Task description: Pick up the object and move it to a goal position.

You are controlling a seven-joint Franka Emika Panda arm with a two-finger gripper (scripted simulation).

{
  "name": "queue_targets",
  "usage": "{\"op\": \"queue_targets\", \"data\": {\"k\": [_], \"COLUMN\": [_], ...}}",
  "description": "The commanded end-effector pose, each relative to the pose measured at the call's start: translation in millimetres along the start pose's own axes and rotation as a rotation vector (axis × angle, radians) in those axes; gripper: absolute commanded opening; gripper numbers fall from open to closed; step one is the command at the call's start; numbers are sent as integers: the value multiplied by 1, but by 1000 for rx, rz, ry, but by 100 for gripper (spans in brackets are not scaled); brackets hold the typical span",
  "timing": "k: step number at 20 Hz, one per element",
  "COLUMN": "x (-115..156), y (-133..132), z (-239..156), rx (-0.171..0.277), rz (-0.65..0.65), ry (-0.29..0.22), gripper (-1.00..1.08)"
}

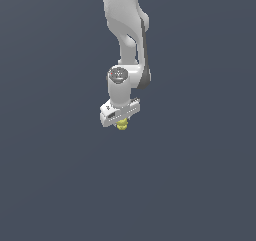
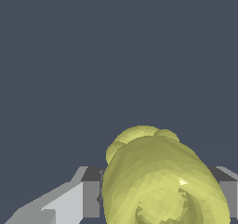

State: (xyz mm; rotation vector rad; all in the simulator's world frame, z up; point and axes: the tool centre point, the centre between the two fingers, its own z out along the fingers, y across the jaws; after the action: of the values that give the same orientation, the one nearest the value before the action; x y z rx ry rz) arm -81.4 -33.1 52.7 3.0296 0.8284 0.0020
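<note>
So in the exterior view the white arm comes down from the top of the picture and the tool points down, with the little yellow lump poking out just under it. Everything around is flat dark grey, so I honestly can't tell whether the lump sits on a worktop or hangs in the air. No goal marker shows anywhere either.

Wrist view is way more telling: the yellow lump fills the space between the two fingers, which sit tight against its sides. Looks to me like the tool is clamped onto it.

My read: the grab part is basically done. What's left is carrying it over to the goal spot, and since no goal shows, I can't say how far that is.
</note>
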Motion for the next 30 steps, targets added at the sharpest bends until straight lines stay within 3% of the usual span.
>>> {"op": "queue_targets", "data": {"k": [1, 10, 30], "x": [4, 43, 177], "y": [0, -2, -7], "z": [-1, -14, -56], "rx": [0, 0, 1], "rz": [0, 0, 0], "ry": [0, 0, 0], "gripper": [-100, -100, -100]}}
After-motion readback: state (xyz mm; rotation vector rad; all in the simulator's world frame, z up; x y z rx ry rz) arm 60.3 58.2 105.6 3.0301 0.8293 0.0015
